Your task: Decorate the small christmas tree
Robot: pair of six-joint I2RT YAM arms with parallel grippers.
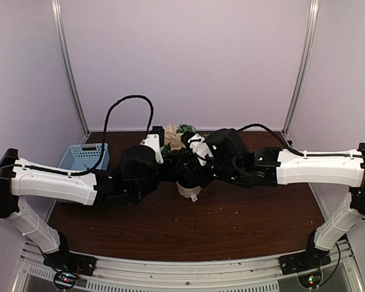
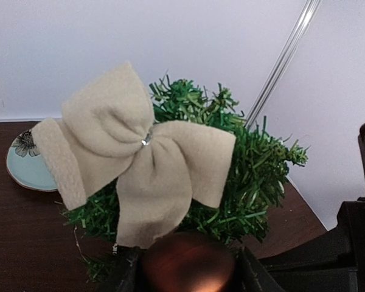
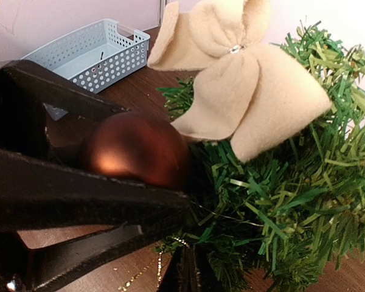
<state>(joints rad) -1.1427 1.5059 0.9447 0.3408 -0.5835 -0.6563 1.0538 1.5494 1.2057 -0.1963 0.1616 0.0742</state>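
Note:
The small christmas tree (image 1: 184,131) stands mid-table in its off-white pot (image 1: 188,190). A beige fabric bow (image 2: 137,155) sits on its top and also shows in the right wrist view (image 3: 243,79). My left gripper (image 2: 187,271) is shut on a shiny copper ball (image 2: 187,263) and holds it against the tree's lower front, just under the bow. The ball (image 3: 137,151) shows between the left gripper's black fingers (image 3: 79,204) in the right wrist view. My right gripper (image 3: 198,267) is shut, its tips in the tree's (image 3: 292,201) low foliage. What it pinches is hidden.
A light blue perforated basket (image 1: 84,157) sits at the back left and shows in the right wrist view (image 3: 88,52). A teal flowered plate (image 2: 27,164) lies behind the tree. Both arms crowd the tree. Gold specks lie on the brown table (image 3: 134,274).

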